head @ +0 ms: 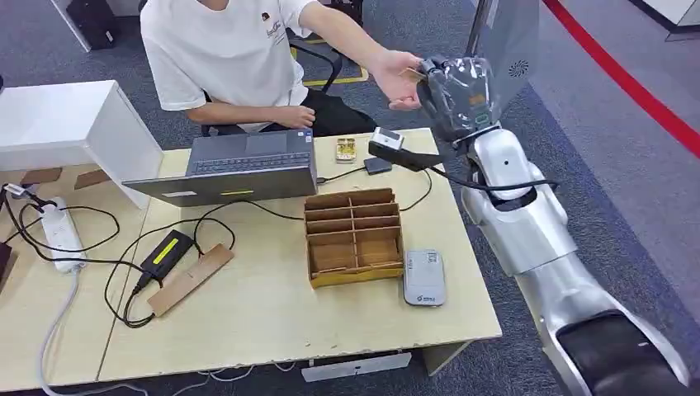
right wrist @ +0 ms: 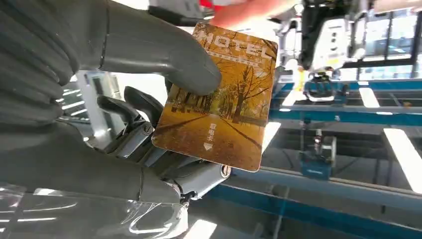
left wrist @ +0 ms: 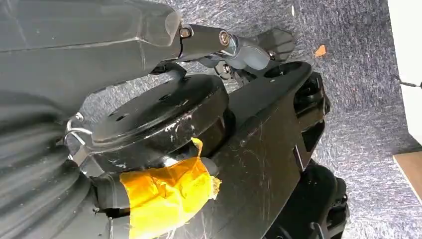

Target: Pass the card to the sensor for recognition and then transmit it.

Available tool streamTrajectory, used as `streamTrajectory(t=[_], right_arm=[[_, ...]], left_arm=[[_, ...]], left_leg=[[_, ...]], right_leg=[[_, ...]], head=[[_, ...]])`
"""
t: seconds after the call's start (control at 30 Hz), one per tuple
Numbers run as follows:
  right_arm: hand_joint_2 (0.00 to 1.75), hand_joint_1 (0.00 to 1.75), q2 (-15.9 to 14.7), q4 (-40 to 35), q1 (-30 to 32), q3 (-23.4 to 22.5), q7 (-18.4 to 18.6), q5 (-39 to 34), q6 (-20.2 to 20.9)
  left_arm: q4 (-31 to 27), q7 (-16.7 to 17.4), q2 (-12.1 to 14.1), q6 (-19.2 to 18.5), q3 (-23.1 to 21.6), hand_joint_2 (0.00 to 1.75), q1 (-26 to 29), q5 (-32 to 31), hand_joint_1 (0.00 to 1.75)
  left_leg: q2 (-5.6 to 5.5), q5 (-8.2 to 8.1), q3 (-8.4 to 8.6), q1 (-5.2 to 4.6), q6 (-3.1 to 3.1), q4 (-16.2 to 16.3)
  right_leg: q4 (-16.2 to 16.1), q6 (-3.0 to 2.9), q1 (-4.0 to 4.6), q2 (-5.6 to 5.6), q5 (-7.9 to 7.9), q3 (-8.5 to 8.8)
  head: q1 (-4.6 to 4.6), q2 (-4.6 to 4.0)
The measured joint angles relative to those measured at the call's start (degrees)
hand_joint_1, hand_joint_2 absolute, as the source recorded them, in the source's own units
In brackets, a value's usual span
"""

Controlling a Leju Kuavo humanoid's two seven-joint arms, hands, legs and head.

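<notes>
The right hand (head: 456, 92) is raised past the far right edge of the surface (head: 272, 309), its fingers (right wrist: 149, 104) and thumb clamped on the card (right wrist: 221, 97), right at a person's hand (head: 398, 76). The cardboard organizer (head: 354, 235) compartments hold nothing. Whether the left hand's fingers are apart or together cannot be told

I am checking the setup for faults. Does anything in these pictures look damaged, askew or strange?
One oddity: in the left wrist view, yellow tape, crumpled and frayed at its edge, is wrapped around a black part that looks scratched. Otherwise things look orderly: the right hand holds the card raised, close to a person's hand.
</notes>
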Motion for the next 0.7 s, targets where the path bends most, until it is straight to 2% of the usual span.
streamTrajectory(t=[0.3, 0.33, 0.43, 0.7], right_arm=[[1.75, 1.75, 4.3, 5.3, -3.3, 5.4, 0.1, -0.2, 0.9], [1.75, 0.0, 4.6, 5.8, -3.3, 5.9, 0.1, -0.2, 0.8], [1.75, 0.0, 5.0, 6.8, -3.3, 7.2, 0.0, -0.8, 0.8], [1.75, 0.0, 5.2, 7.1, -2.1, 8.7, -0.5, -2.2, 0.0]], left_arm=[[0.0, 0.0, 0.0, -0.8, -0.9, 1.75, 0.0, 0.7, 0.0], [0.0, 0.2, 0.0, -1.1, -0.9, 1.75, 0.0, 0.9, 0.0], [0.0, 0.4, 0.2, -2.8, -0.9, 1.75, 0.0, 1.4, 0.0], [0.0, 0.5, 0.3, -2.3, -0.9, 1.75, 0.0, 2.5, 0.0]], left_leg=[[-0.12, 0.02, -0.09, -0.01, -0.04, 0.0], [-0.14, 0.02, -0.1, -0.01, -0.04, 0.0], [-0.15, 0.02, -0.12, -0.01, -0.04, 0.0], [-0.12, 0.02, -0.12, 0.0, -0.04, 0.0]], right_leg=[[0.0, 0.01, 0.0, -0.1, 0.0, -0.03], [0.0, 0.01, 0.0, -0.13, 0.0, -0.03], [0.0, 0.0, 0.0, -0.14, 0.0, -0.05], [0.0, 0.0, 0.01, -0.11, 0.0, -0.11]], head=[[0.02, 0.0], [0.02, 0.0], [0.02, -0.02], [0.02, -0.02]])
